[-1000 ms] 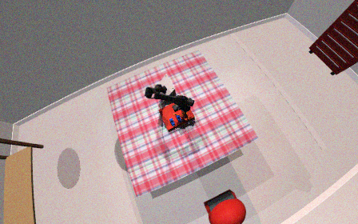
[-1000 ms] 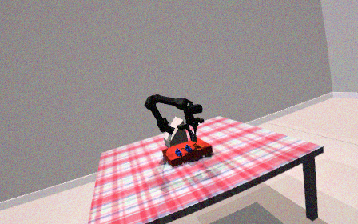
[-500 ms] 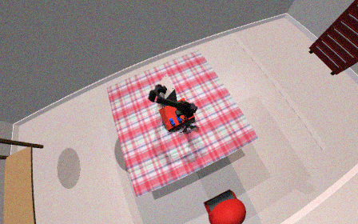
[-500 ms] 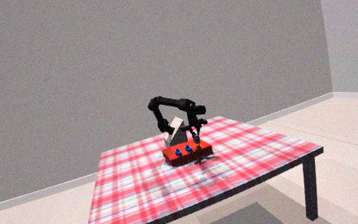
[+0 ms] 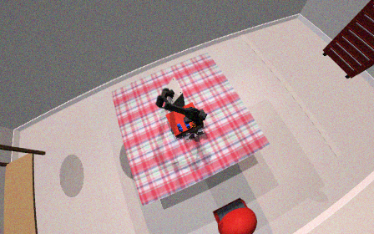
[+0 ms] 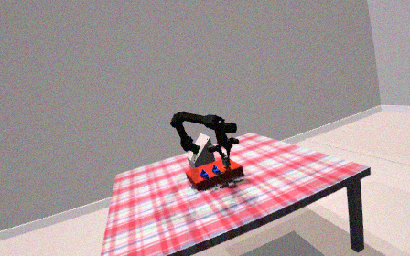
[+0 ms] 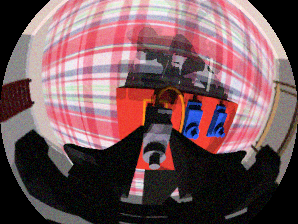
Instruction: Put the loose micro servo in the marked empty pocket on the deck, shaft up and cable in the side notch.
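Fingers gripping servo (image 7: 154, 152), blue servos (image 7: 205, 119) beside

The arm (image 6: 201, 121) is matte black with rounded joints; its gripper (image 6: 225, 160) has thin dark fingers.

The micro servo (image 7: 154, 144) in the hand (image 7: 157, 137) is clear, and the pocket just beyond is in view.

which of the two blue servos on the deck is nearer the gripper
The blue servo beside the orange-ringed pocket; the other blue servo sits one place further from the gripper, towards the deck's end.
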Tool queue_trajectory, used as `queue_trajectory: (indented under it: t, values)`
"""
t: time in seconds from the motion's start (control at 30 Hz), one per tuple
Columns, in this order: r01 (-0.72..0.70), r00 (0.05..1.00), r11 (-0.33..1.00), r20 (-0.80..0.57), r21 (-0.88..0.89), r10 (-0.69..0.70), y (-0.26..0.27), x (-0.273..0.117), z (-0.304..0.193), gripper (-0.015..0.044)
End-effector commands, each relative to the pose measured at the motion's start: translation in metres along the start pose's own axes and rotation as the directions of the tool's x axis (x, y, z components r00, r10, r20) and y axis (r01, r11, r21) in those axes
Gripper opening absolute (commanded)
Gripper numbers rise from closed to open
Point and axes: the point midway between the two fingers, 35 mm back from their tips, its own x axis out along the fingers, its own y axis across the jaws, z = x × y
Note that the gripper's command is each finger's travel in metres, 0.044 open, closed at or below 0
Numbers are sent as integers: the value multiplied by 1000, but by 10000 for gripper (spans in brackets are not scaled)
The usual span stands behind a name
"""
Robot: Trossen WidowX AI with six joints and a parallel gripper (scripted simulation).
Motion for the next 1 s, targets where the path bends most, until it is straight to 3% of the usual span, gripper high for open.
queue_trajectory:
  t: [0.0, 0.97]
  values:
    - [4, 1000, 1000, 2, -8, -4, 0, 7, 0, 0]
    - [5, 1000, 1000, 2, -8, -5, 0, 24, 0, 0]
